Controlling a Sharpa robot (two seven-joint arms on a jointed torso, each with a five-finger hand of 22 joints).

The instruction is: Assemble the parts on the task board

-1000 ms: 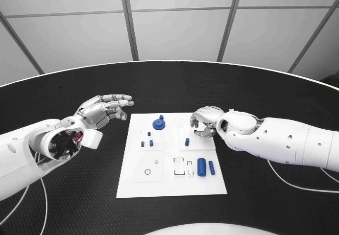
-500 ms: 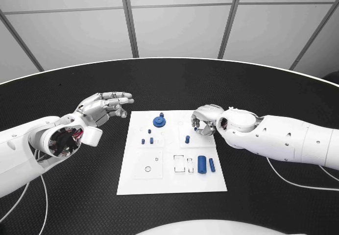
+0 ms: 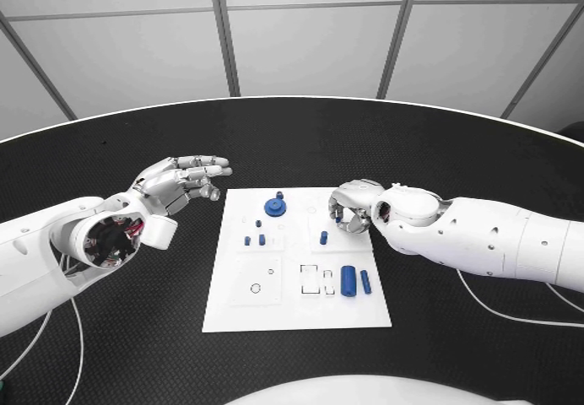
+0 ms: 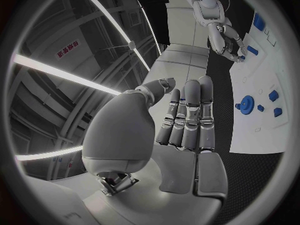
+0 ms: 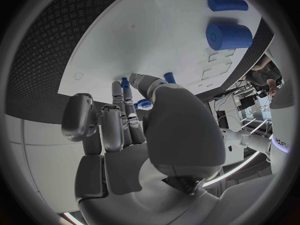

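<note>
Task board (image 3: 298, 295): flat white plate, small blue cylinders (image 3: 348, 280) | I see left hand (image 3: 182, 184) spread, empty | right hand (image 3: 349, 211) curled, grip unclear, over board's right edge.

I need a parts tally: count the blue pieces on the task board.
8 visible on the task board: a gear and a small peg at the far end, three small pegs mid-left, one peg by the right hand, two cylinders near right. The hand may hide more.
</note>
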